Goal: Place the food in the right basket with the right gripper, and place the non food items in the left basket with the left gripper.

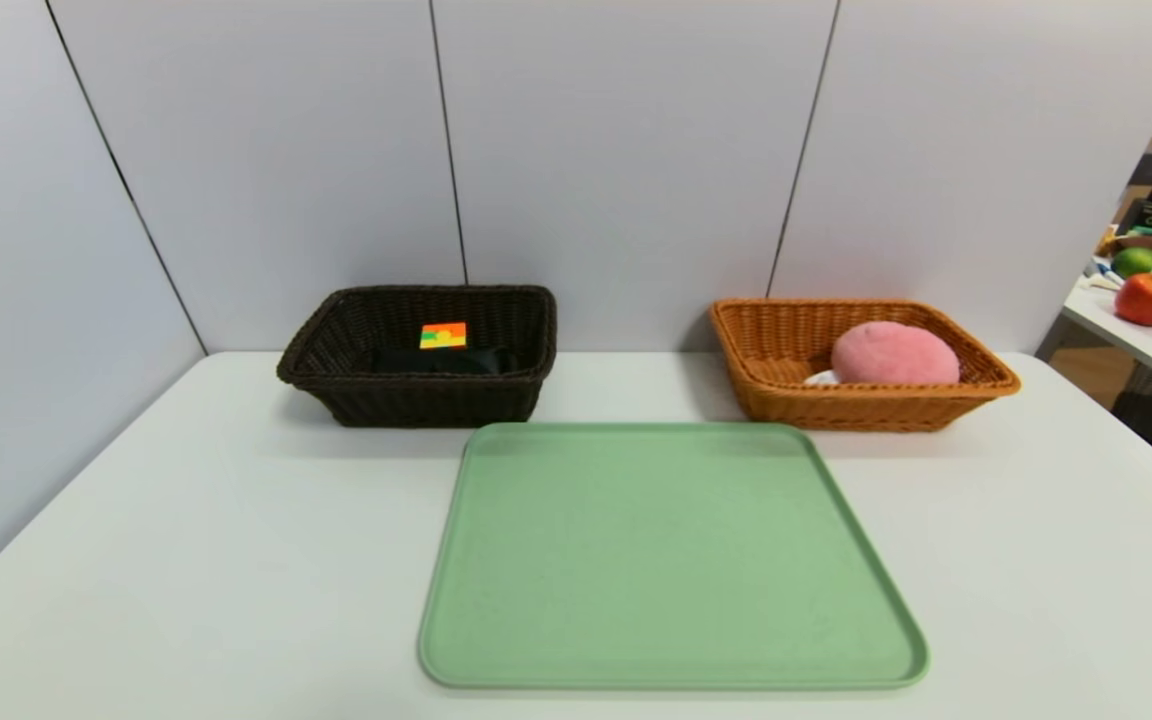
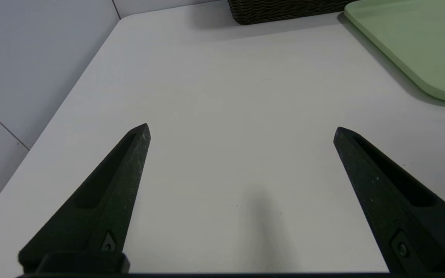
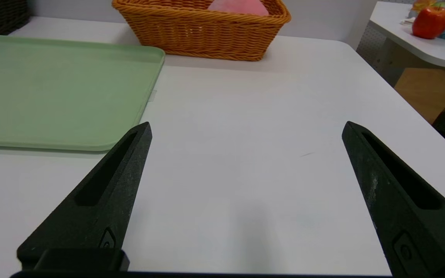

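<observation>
The dark brown left basket [image 1: 336,345] stands at the back left and holds a small orange, green and red block [image 1: 443,335] on something black. The orange right basket [image 1: 976,360] [image 3: 207,34] at the back right holds a round pink item [image 1: 894,353] [image 3: 240,7] and a bit of something white [image 1: 822,378]. Neither arm shows in the head view. My left gripper [image 2: 242,129] hovers open over bare table, left of the tray. My right gripper [image 3: 247,127] hovers open over bare table, right of the tray. Nothing sits between either pair of fingers.
A pale green tray [image 1: 671,560] [image 2: 419,42] [image 3: 52,88] lies in the middle of the white table [image 1: 136,560], with nothing on it. White wall panels close the back and left. A side table at the far right carries a red apple [image 1: 1148,298] [image 3: 431,21] and other items.
</observation>
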Controlling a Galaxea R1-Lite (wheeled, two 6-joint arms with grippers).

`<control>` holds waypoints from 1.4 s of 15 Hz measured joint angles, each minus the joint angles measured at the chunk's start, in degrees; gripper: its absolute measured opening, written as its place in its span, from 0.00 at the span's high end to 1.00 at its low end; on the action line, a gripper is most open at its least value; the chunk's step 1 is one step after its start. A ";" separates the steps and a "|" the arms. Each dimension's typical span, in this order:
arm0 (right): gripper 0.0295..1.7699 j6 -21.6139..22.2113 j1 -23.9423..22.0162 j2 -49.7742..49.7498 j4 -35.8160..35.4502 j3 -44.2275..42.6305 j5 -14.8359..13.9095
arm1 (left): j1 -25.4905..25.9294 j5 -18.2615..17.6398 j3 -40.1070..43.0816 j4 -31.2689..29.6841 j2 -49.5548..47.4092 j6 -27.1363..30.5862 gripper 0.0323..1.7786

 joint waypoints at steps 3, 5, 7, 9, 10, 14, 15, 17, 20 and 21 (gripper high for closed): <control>0.04 -0.15 0.00 0.00 -0.59 1.58 3.83 | 0.00 0.04 0.00 0.00 0.00 -0.27 0.05; 0.04 -0.02 0.00 0.00 -0.67 1.94 4.24 | 0.00 0.09 0.07 -0.01 0.00 -0.73 0.05; 0.04 0.02 0.00 0.00 -0.85 2.07 4.29 | 0.00 0.09 0.09 0.00 0.00 -0.74 0.05; 0.04 -0.04 0.00 0.00 -0.96 2.27 4.10 | 0.00 0.12 0.11 0.00 0.00 -1.04 0.05; 0.04 0.49 0.00 0.00 -0.94 2.35 4.07 | 0.00 0.17 0.16 -0.01 0.00 -1.07 0.05; 0.04 2.78 0.00 0.00 -0.96 2.40 3.47 | 0.00 0.17 0.16 0.00 0.00 -1.12 0.05; 0.04 2.97 0.00 0.00 -0.96 2.40 3.33 | 0.00 0.20 0.16 -0.01 0.00 -1.12 0.05; 0.04 3.83 0.00 0.00 -0.88 2.38 1.99 | 0.00 0.17 0.16 -0.01 0.00 -1.15 0.05; 0.04 4.02 0.00 0.00 -1.08 2.35 1.68 | 0.00 0.17 0.18 0.00 0.00 -1.12 0.05; 0.04 4.08 0.00 0.00 -1.11 2.35 1.68 | 0.00 0.17 0.18 0.00 -0.02 -1.10 0.05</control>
